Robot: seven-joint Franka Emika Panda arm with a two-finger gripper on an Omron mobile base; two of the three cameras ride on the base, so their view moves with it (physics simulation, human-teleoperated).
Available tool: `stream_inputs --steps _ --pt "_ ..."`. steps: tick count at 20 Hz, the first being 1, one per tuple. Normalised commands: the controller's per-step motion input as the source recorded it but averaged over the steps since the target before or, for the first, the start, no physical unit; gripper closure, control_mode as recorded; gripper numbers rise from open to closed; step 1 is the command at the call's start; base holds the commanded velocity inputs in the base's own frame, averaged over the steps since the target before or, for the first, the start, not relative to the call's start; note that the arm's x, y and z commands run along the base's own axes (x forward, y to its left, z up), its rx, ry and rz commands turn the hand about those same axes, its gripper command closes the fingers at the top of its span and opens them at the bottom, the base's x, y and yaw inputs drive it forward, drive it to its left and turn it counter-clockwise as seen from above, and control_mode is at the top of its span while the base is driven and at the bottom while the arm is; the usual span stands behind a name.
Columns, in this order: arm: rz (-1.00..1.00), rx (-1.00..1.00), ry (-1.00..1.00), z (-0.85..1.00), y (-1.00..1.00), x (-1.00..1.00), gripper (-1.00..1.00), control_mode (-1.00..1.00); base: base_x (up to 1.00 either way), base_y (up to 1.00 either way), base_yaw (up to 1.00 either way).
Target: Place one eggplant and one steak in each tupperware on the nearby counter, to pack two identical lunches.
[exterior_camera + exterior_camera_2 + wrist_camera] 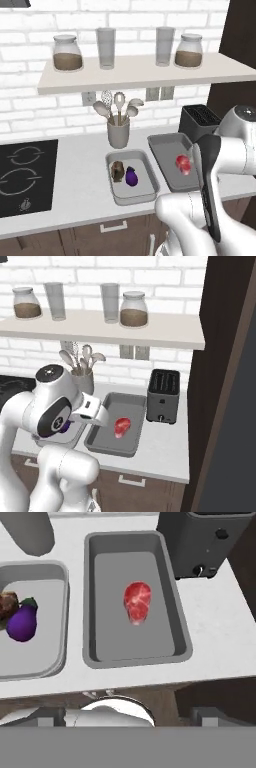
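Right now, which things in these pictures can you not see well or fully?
- Light grey tray, right base view: mostly behind the arm.
- Brown steak, hand view: cut off by the left edge.
- Dark grey tray, left base view: right side behind the arm.
- Second eggplant: cannot be made out.

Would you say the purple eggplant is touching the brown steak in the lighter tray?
Touching: the hand view shows the eggplant pressed against the brown steak, no gap between them.
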Motion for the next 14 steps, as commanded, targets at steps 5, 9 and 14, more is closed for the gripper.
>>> stream_inputs --steps 5,9,14 --pt "0.01 -0.01 -0.01 0.00 0.05 -0.20 -1.00 1.00 -0.80 0.27 0.02" --pt "0.00 0.00 0.00 0.00 0.00 0.00 -1.00 1.00 -0.94 0.56 0.00" --pt "0.00 0.00 0.00 0.00 0.00 0.00 -1.00 1.00 -0.40 0.53 -0.53"
